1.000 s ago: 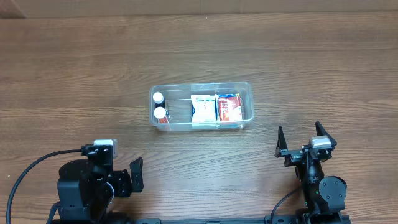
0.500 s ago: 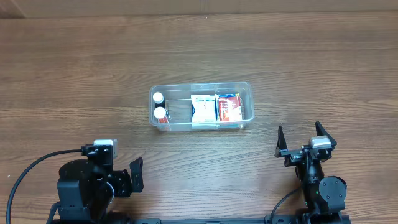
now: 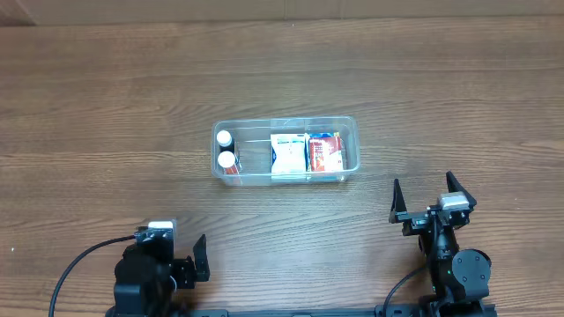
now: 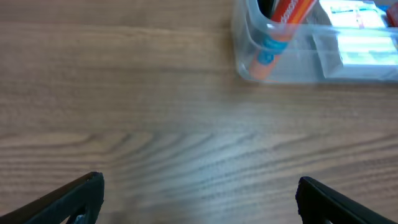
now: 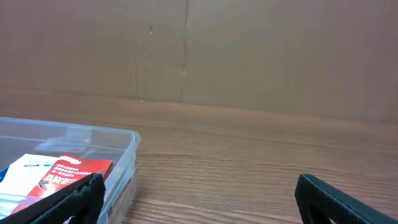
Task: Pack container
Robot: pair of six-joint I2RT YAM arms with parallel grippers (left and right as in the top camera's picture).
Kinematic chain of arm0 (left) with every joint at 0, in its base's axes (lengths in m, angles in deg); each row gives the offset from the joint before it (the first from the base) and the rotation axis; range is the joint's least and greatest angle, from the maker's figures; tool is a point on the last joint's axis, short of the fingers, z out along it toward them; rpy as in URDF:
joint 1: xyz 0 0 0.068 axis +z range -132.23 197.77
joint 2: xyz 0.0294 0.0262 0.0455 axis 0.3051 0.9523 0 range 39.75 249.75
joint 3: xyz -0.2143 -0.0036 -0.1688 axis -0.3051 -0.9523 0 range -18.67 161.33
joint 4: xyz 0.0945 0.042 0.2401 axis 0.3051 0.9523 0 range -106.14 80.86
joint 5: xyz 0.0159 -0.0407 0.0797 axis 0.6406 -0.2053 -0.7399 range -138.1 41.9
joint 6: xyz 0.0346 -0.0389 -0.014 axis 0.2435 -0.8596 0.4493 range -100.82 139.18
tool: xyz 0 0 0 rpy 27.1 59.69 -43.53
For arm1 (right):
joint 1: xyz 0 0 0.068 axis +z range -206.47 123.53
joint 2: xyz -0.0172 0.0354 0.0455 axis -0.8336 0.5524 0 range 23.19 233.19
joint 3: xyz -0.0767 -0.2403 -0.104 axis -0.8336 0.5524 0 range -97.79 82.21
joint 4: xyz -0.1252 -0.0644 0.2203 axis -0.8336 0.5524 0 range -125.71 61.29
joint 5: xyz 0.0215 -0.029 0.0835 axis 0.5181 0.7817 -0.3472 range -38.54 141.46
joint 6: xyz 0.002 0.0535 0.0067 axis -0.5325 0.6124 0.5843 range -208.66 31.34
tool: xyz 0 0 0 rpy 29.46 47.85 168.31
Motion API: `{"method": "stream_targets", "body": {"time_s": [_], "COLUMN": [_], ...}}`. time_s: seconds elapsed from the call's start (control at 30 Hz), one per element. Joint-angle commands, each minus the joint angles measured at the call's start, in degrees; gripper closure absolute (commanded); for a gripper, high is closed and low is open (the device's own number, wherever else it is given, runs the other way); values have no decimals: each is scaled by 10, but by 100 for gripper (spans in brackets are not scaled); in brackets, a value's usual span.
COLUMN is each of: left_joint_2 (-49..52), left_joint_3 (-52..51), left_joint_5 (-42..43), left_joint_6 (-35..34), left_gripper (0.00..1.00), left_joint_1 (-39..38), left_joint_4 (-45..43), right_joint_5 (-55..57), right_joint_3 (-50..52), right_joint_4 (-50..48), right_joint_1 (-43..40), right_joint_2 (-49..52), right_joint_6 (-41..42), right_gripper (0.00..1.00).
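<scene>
The clear container [image 3: 352,132] sits at the table's middle. It holds two small white-capped bottles [image 3: 226,150] at its left end, a white box [image 3: 286,152] and a red and white box [image 3: 325,151]. It also shows in the left wrist view [image 4: 249,59] and the right wrist view [image 5: 127,155]. My left gripper [image 3: 185,257] is open and empty at the front left, well short of the container. My right gripper [image 3: 430,195] is open and empty at the front right.
A brown cardboard wall [image 5: 249,50] stands behind the table's far edge. Bare wood surrounds the container on all sides.
My left arm has drawn back towards the front edge and shifted a little right. The right arm and the container's contents have not moved.
</scene>
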Motion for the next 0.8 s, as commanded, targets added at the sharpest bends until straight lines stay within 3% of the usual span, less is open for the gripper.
{"method": "stream_targets", "body": {"time_s": [0.0,0.13,0.27,0.43,0.53,0.63,0.77], "left_joint_2": [-27,-33,-47,-51,-51,-51,-51], "left_joint_3": [-19,-59,-128,-210,-225,-224,-224], "left_joint_5": [-51,-54,-40,-7,-4,-9,0], "left_joint_6": [2,73,78,78,81,84,83], "left_gripper": [0,0,0,0,0,0,0], "left_joint_1": [-16,-15,-15,-15,-15,-14,-14], "left_joint_4": [-40,-228,-422,-590,-596,-523,-527], "right_joint_5": [0,0,0,0,0,0,0], "right_joint_3": [6,6,6,6,6,6,6], "right_joint_4": [-4,-3,-3,-3,-3,-3,-3], "right_joint_1": [-1,-1,-1,-1,-1,-1,-1], "right_joint_2": [-5,-5,-5,-5,-5,-5,-5], "right_joint_6": [-2,-2,-2,-2,-2,-2,-2], "right_gripper": [0,0,0,1,0,0,0]}}
